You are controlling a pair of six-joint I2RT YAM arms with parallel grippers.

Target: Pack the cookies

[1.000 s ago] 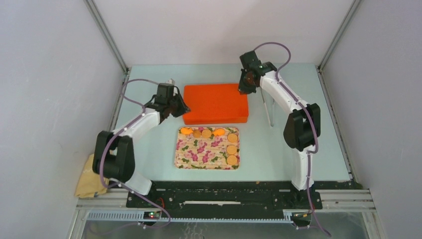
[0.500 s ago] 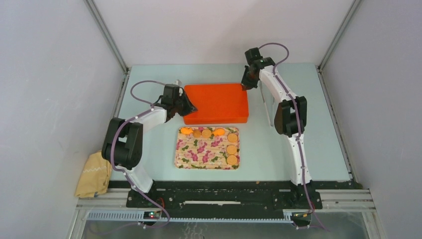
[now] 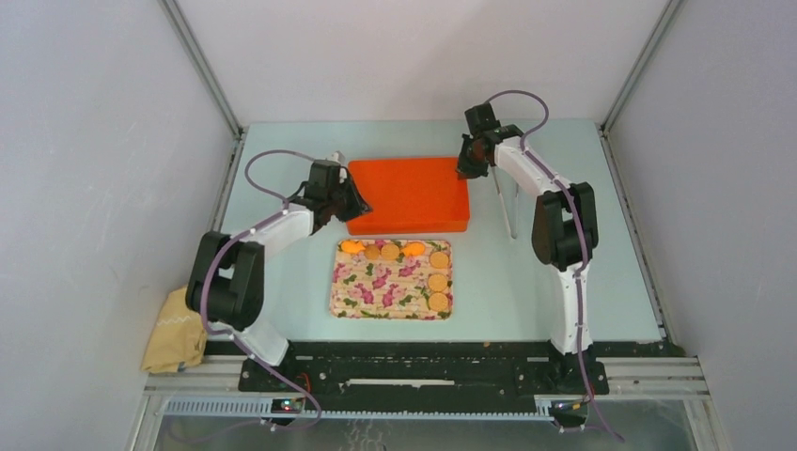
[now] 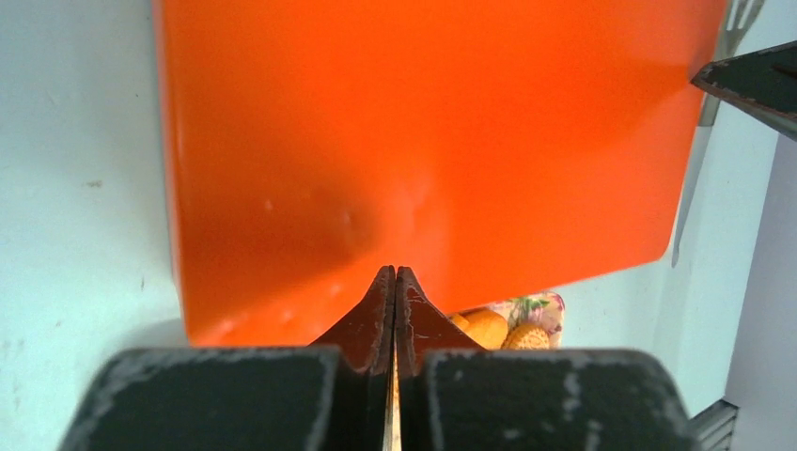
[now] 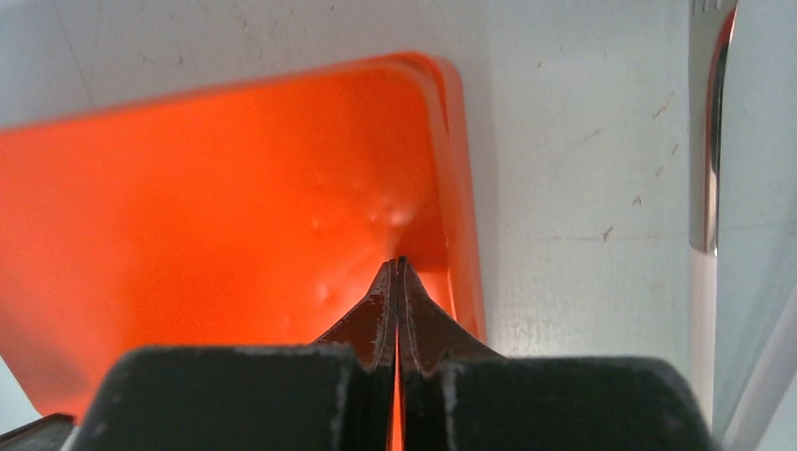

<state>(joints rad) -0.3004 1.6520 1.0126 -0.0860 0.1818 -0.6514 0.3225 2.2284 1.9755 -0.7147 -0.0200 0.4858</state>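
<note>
Pale table (image 3: 564,272) holds floral tray (image 3: 376,293) with cookies (image 3: 390,251) lining its far and right edges, beside orange box (image 3: 407,193); left gripper (image 4: 395,274) and right gripper (image 5: 400,264) at opposite box ends, fingers pressed together.

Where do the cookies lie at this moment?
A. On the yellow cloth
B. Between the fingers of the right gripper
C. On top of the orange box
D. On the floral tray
D: the top view shows the cookies in a row along the far edge and down the right side of the floral tray, while the top of the orange box carries none.
</note>
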